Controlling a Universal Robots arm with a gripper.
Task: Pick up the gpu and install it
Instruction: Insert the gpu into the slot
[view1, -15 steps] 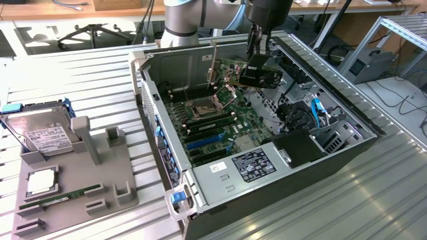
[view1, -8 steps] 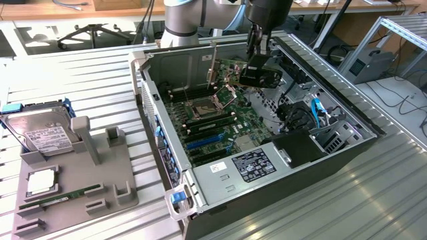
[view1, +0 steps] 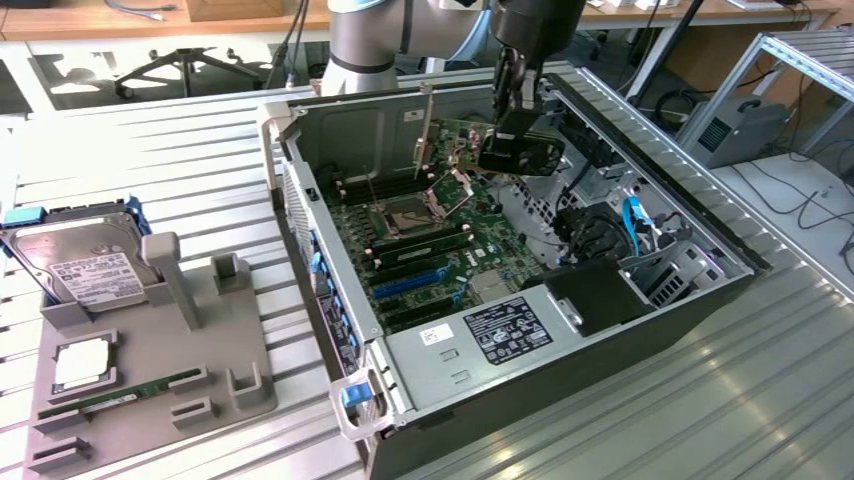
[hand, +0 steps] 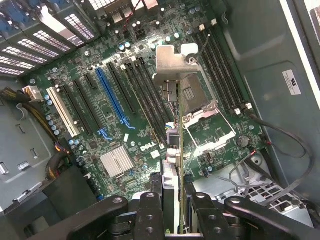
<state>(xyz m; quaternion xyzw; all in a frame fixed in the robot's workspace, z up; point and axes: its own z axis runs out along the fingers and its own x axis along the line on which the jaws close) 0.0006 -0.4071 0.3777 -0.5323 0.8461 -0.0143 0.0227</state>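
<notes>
1. Step in hand: transport. The pick-up appears done; the install has not begun.
2. Gripper (hand: 177, 222): the fingers (hand: 150, 212) pinch the gpu (hand: 172, 140) across its two flat faces, around the middle of its length.
3. Location of the gpu: held on edge inside the open case (view1: 721, 255), above the motherboard (hand: 125, 115) and clear of it. No part of the card is in a slot.
4. In the exterior view, the gripper (view1: 514, 128) holds the gpu (view1: 518, 155) over the far part of the board, near the CPU socket (view1: 407, 212). The expansion slots lie nearer the camera.
5. In the wrist view, the card covers the strip between the memory slots and the CPU socket (hand: 197, 95). It is well apart from the blue slot (hand: 112, 97) and appears skewed to its line.
6. Requirements for the next move (judgement):
   - Bring the card's lower edge over an expansion slot and parallel to it.
   - Point the bracket at the rear slot openings of the case.
   - Keep the card upright during descent; a tilt would jam the edge connector.
   - Stay clear of the loose cables along the case wall.
7. The tray (view1: 147, 380) outside the case holds the hard drive (view1: 80, 265) and the memory stick (view1: 120, 392).
</notes>
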